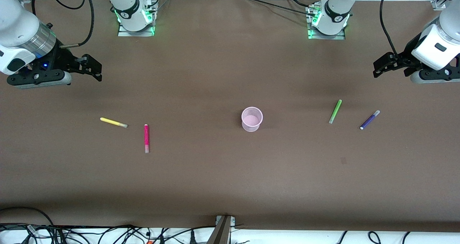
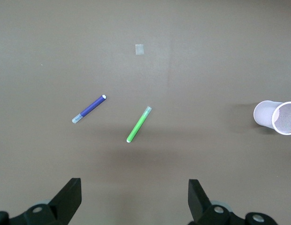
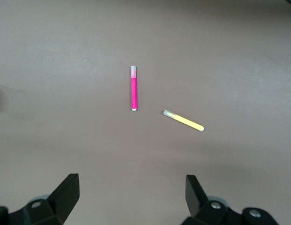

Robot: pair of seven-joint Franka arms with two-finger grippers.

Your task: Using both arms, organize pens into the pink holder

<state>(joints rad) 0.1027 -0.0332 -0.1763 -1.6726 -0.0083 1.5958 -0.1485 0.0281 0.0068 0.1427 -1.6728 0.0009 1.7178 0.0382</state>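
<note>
The pink holder (image 1: 252, 119) stands upright mid-table; it also shows in the left wrist view (image 2: 276, 117). The yellow pen (image 1: 113, 122) and magenta pen (image 1: 146, 138) lie flat toward the right arm's end, and both show in the right wrist view, yellow (image 3: 183, 120) and magenta (image 3: 134, 88). The green pen (image 1: 335, 111) and purple pen (image 1: 369, 119) lie toward the left arm's end, also in the left wrist view, green (image 2: 138, 124) and purple (image 2: 89, 108). My right gripper (image 1: 96, 71) is open and empty, up over bare table. My left gripper (image 1: 377, 68) is open and empty too.
The arm bases (image 1: 136, 19) with green lights stand along the table's edge farthest from the front camera. A small pale mark (image 1: 343, 160) lies on the brown table, nearer the front camera than the green pen. Cables and a bracket (image 1: 222, 229) line the near edge.
</note>
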